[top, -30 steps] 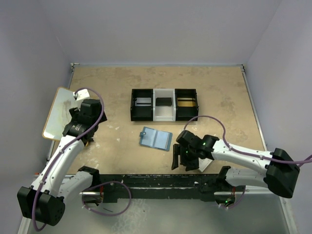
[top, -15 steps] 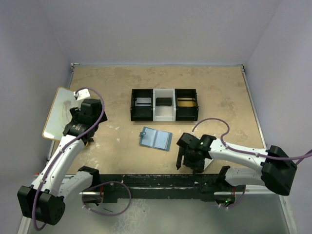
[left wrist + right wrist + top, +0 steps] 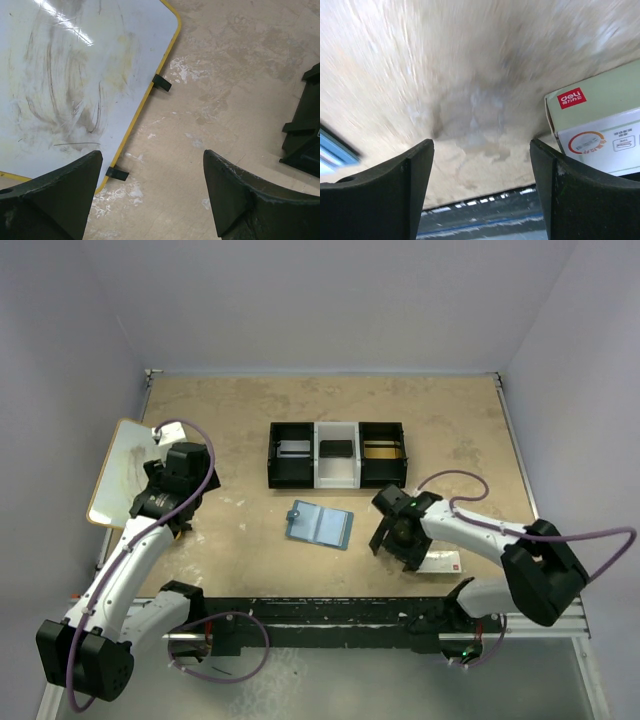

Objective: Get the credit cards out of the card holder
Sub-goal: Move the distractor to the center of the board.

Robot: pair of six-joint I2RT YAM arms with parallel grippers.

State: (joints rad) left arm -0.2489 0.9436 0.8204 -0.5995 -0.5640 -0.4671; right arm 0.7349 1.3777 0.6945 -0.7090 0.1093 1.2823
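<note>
From above: card holder [image 3: 320, 525] open and flat at frame centre, just below compartment tray [image 3: 337, 480]. In tray's left cell a pale grey card [image 3: 292, 450], in right cell a gold card [image 3: 383, 449]. Right of centre, right gripper [image 3: 393, 548], spread and gripping nothing, beside white box [image 3: 441, 561]. At left, left gripper [image 3: 163, 512] by whiteboard [image 3: 120, 465].

Left wrist: fingers [image 3: 55, 195] wide apart over bare table [image 3: 225, 75]; whiteboard upper left, tray edge far right.

Right wrist: fingers apart around blurred tabletop; box with red print at right.
</note>
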